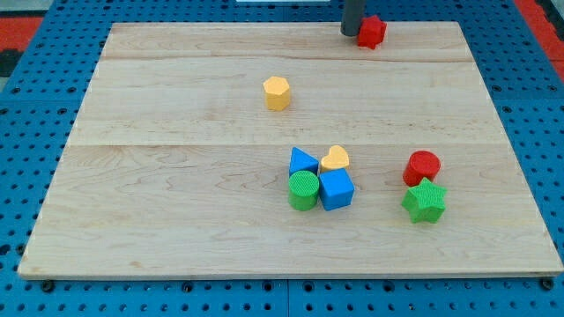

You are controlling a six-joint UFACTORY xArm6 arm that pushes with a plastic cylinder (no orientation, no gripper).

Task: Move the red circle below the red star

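Pale wooden board (176,194) on blue pegboard, no writing visible. No claw, just rod; my tip (351,33) touches red star block (372,31) at view's top. Red circle block (422,166) sits lower right, touching green star block (425,201).

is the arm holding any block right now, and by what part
Nothing is held. My tip only pushes; it sits at the view's top, right beside the red star on its left.

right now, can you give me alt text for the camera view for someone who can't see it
My tip rests beside the red star at the top edge of a wooden board, far from the red circle, which touches a green star at lower right. A yellow hexagon sits alone; a blue triangle, yellow heart, green cylinder and blue cube cluster mid-board.
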